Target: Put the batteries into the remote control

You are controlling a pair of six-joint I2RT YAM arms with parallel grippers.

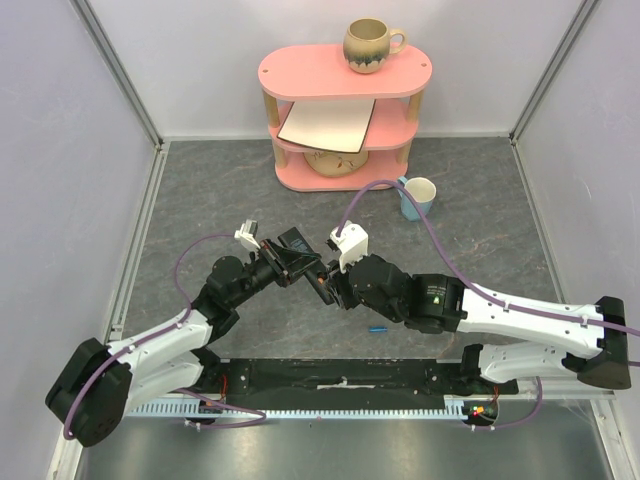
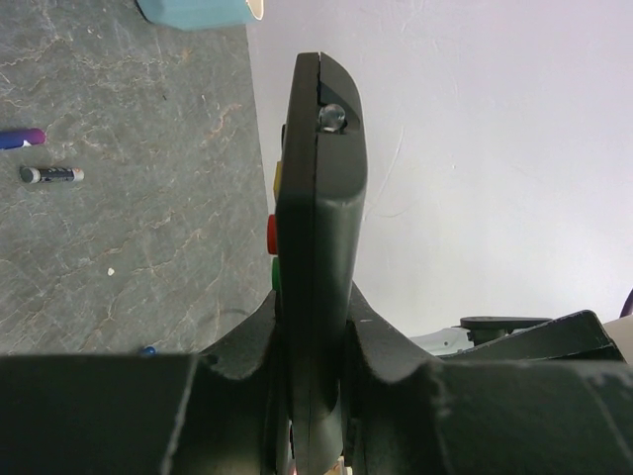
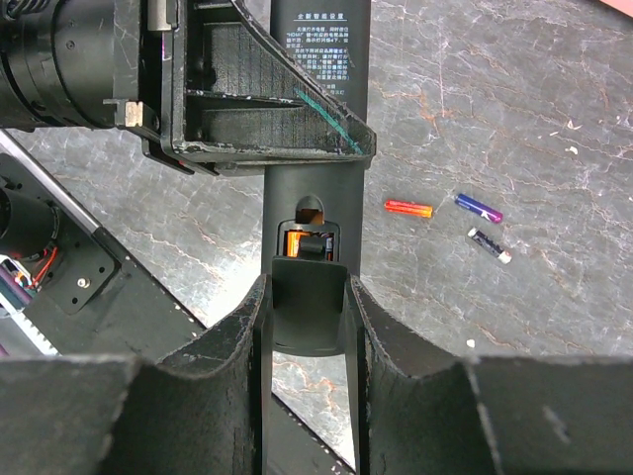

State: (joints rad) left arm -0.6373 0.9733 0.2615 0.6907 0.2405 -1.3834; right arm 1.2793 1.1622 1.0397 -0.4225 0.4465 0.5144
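- The remote control [image 2: 316, 218] is held above the worktop [image 3: 554, 297] between the two arms. It sits edge-on to the left wrist camera, with its coloured buttons facing left in that view.
- The left gripper [image 2: 316, 332] has its jaws closed on the remote's body, one finger pressed on each flat face.
- The right gripper [image 3: 307, 297] has its jaws clamped round the remote's black battery cover, one finger against each side.
- The battery compartment [image 3: 309, 228] on the remote's back stands open just beyond the right fingers. Something orange sits inside, possibly a battery, though it is too dark to be sure.
- Three batteries lie loose on the worktop, well apart from the remote: a red-orange battery [image 3: 408, 208], a blue-and-purple battery [image 3: 479, 207] and a dark battery [image 3: 489, 244] with a white end.
- A small blue battery [image 1: 377, 327] lies near the right arm.
- At the far edge stands a pink shelf [image 1: 345, 75] with a brown mug [image 1: 372, 45] on top. A white-and-blue cup [image 1: 420, 195] is near its right foot.
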